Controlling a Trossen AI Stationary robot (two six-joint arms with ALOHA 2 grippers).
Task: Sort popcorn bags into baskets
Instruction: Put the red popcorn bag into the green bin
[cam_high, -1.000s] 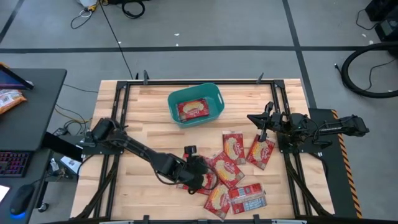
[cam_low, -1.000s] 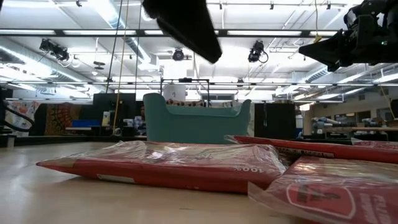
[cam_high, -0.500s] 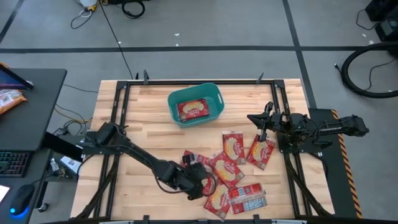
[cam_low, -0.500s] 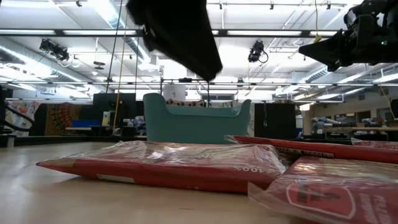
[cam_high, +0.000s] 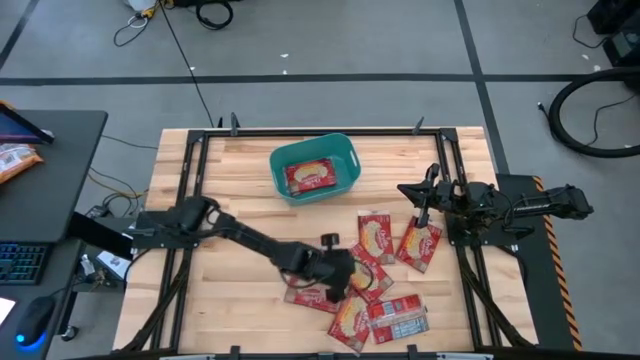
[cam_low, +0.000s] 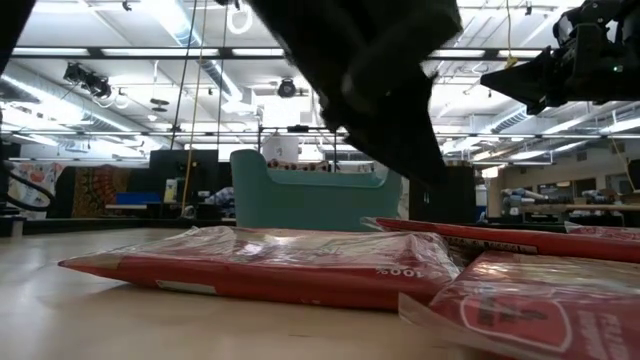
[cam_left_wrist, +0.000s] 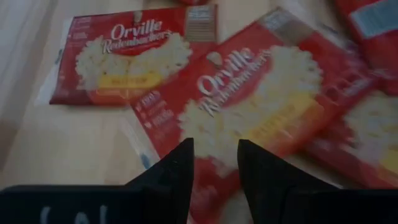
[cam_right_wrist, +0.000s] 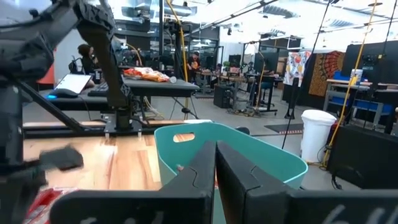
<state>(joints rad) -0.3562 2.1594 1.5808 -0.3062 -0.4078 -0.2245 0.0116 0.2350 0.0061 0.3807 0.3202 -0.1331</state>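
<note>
Left hand (cam_left_wrist: 212, 163): fingers parted, empty, directly above a popcorn bag (cam_left_wrist: 249, 99) | bag's long axis slants across your fingers | right hand (cam_high: 420, 191): closed, well apart.

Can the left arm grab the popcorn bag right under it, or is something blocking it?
Probably yes. The left gripper hangs open just above a popcorn bag lying face up in the pile, with nothing between them. The bag lies flat and overlaps its neighbours, so pinching it may be tricky.
</note>
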